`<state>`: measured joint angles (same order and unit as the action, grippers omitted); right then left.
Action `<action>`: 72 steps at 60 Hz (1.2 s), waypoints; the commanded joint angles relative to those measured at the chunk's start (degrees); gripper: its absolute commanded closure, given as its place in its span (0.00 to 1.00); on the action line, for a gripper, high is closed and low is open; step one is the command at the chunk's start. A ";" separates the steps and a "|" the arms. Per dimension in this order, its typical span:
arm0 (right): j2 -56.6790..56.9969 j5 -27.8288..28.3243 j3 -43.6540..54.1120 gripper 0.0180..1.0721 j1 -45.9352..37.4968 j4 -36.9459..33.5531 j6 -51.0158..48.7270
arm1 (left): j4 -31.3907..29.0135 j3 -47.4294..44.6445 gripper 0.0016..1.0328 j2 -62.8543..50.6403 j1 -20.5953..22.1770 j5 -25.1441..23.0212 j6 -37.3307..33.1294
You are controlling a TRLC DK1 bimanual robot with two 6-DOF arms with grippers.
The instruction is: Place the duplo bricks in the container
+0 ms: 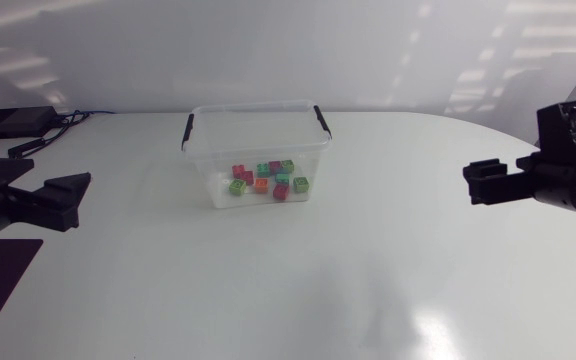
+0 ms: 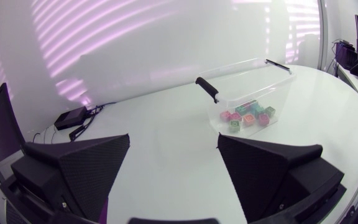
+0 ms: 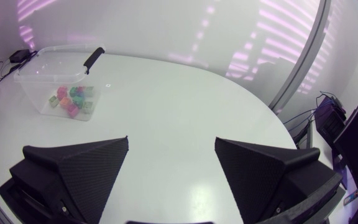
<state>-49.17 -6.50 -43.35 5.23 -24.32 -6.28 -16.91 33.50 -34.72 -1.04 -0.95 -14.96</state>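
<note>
My L gripper hangs over the left side of the white table. Its fingers are spread wide apart, w/ bare tabletop showing btw them. My R gripper sits at the right side the same way, fingers well apart & clamped on nothing.

The clear plastic container w/ two black clip handles stands upright & open-topped towards the far middle of the table. It's roughly btw my two arms but further back, well apart from both grippers.

The small coloured duplo bricks lie inside it in a loose cluster on its floor: pink/red, green, orange & teal. Some are touching and a few are tilted. Can't get an exact count thru the wall.

In the L wrist view the container is ahead, off towards my right finger. In the R wrist view it's ahead, past my left finger. Only bare table lies btw each gripper & the box.

Other stuff: a flat black box w/ cables lies at the far left corner by the wall, beyond my L gripper & well apart from the container. Striped light falls across the wall, and there's a glare patch on the near tabletop.
</note>
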 commanded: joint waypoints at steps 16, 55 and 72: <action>14.19 -1.85 10.48 0.05 -3.48 3.22 -5.05 | 5.22 -7.92 0.04 10.46 -1.07 0.51 1.43; 32.18 1.82 25.88 0.05 -5.23 13.51 -2.75 | 12.77 -20.54 0.07 23.97 -0.57 0.74 6.57; 40.33 4.07 34.27 0.05 -5.23 18.70 1.59 | 14.75 -26.76 0.07 29.13 0.20 0.84 10.60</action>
<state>-10.96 -2.98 -12.14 0.25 -7.38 -7.14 -3.66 9.23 -7.16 -1.32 -0.51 -7.01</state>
